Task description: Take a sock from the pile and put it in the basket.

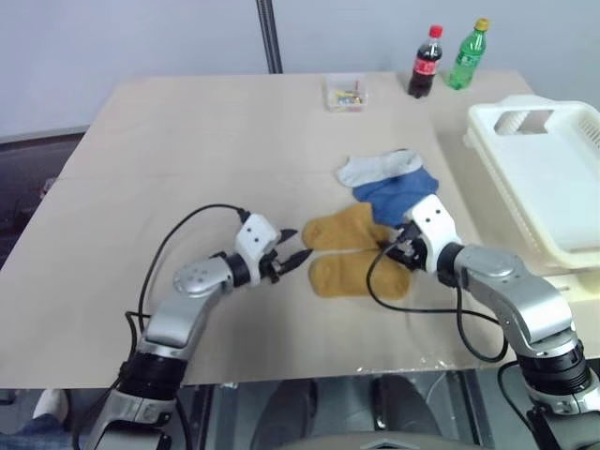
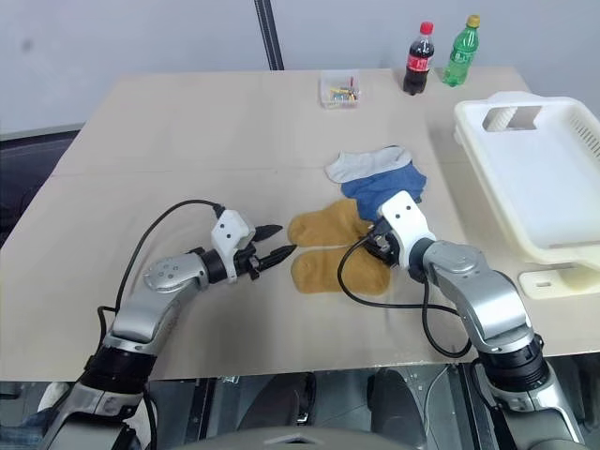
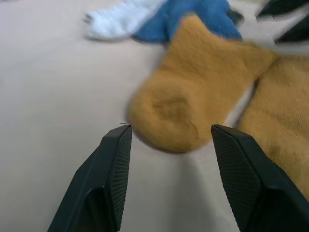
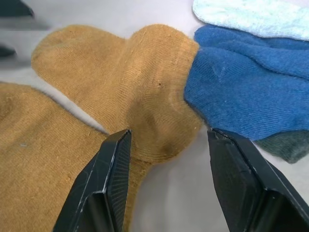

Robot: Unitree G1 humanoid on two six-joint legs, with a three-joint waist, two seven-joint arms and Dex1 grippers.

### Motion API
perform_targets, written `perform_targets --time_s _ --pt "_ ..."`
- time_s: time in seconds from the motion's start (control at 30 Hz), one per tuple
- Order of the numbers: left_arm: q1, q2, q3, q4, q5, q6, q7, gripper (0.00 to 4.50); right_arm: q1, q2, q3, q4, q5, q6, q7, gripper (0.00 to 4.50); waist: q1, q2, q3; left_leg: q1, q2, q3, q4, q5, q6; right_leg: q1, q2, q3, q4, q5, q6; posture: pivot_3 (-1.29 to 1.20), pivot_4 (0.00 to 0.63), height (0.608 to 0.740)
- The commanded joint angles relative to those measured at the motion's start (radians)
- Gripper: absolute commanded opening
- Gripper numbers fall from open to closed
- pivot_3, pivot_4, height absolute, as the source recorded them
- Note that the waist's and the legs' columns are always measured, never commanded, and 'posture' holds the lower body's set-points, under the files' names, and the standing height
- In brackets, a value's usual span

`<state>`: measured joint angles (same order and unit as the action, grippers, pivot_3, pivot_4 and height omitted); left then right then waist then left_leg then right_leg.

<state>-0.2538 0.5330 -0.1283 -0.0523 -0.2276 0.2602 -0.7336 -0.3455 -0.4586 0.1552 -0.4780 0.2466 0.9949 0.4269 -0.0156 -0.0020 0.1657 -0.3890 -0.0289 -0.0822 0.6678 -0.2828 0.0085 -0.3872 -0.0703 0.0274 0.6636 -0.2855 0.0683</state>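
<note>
On the tan table (image 1: 187, 131), the left gripper (image 1: 292, 251) hangs low with its jaws apart and empty, aimed at the toe of a mustard sock (image 1: 345, 228) just beside it. The right gripper (image 4: 166, 159) stands with jaws apart over that sock's heel. The pile (image 1: 375, 220) lies mid-table, its long axis running from the near mustard socks up to the blue sock (image 1: 401, 190) and pale sock (image 1: 375, 167). The basket (image 1: 525, 178) sits at the table's right edge, lengthwise front to back.
</note>
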Motion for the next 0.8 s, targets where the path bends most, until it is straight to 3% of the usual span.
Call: perform_targets --time_s 0.03,0.37,0.43,0.47,0.53,0.6,0.63,0.67,0.8 --pt "-0.034 -0.016 -0.002 0.030 0.028 -0.042 -0.005 2.80 0.002 0.005 -0.024 -0.012 -0.001 -0.016 -0.013 2.60 0.000 0.000 0.000 0.000 0.000 0.000 0.000 0.000 0.000 0.000 0.000 0.000 0.000 0.000 0.000 0.00 0.150 0.740" --pt "-0.067 -0.085 -0.036 0.120 0.065 -0.069 -0.024 2.80 0.030 0.028 -0.031 -0.004 0.015 -0.010 -0.026 2.60 0.000 0.000 0.000 -0.008 -0.001 -0.001 0.002 0.001 -0.001 -0.007 0.000 0.000 0.002 0.000 0.000 0.00 0.150 0.740" --pt "-0.075 -0.099 -0.036 0.135 0.066 -0.064 -0.017 2.26 0.032 0.036 -0.026 0.004 0.015 -0.015 -0.027 2.67 0.001 0.000 -0.001 -0.007 -0.001 -0.001 0.002 0.001 -0.001 -0.007 0.000 0.000 0.003 0.000 0.000 0.00 0.150 0.740" --pt "-0.079 -0.104 -0.038 0.142 0.070 -0.067 -0.016 2.04 0.034 0.040 -0.026 0.006 0.016 -0.017 -0.026 2.40 0.002 0.000 -0.001 -0.007 -0.001 -0.001 0.002 0.001 -0.001 -0.007 0.000 0.000 0.003 0.000 0.000 0.00 0.150 0.740" --pt "-0.086 -0.113 -0.041 0.156 0.081 -0.073 -0.013 1.16 0.036 0.048 -0.026 0.009 0.017 -0.021 -0.025 1.79 0.002 0.000 -0.001 -0.007 -0.001 -0.001 0.003 0.001 -0.001 -0.007 0.000 0.000 0.004 0.000 0.000 0.00 0.150 0.740" --pt "-0.089 -0.121 -0.042 0.161 0.084 -0.072 -0.010 0.21 0.036 0.056 -0.028 0.014 0.020 -0.022 -0.025 0.89 0.001 0.000 -0.001 -0.007 -0.001 -0.001 0.003 0.001 -0.001 -0.007 0.000 0.000 0.005 0.000 0.000 0.00 0.150 0.740" --pt "-0.088 -0.123 -0.042 0.159 0.085 -0.070 -0.011 0.00 0.035 0.058 -0.028 0.018 0.019 -0.023 -0.026 0.38 0.000 0.000 -0.001 -0.007 -0.001 -0.001 0.003 0.001 -0.001 -0.007 0.000 0.000 0.005 0.000 0.000 0.00 0.150 0.740" --pt "-0.085 -0.121 -0.045 0.155 0.089 -0.073 -0.013 0.00 0.035 0.059 -0.028 0.021 0.017 -0.025 -0.026 0.03 0.000 0.000 -0.001 -0.007 -0.001 -0.001 0.003 0.001 -0.001 -0.007 0.000 0.000 0.005 0.000 0.000 0.00 0.150 0.740" --pt "-0.071 -0.112 -0.035 0.138 0.089 -0.070 -0.014 0.00 0.036 0.056 -0.030 0.031 0.013 -0.034 -0.026 0.03 0.000 0.000 -0.001 -0.007 -0.001 -0.001 0.003 0.001 -0.001 -0.007 0.000 0.000 0.006 0.000 0.000 0.00 0.150 0.740"
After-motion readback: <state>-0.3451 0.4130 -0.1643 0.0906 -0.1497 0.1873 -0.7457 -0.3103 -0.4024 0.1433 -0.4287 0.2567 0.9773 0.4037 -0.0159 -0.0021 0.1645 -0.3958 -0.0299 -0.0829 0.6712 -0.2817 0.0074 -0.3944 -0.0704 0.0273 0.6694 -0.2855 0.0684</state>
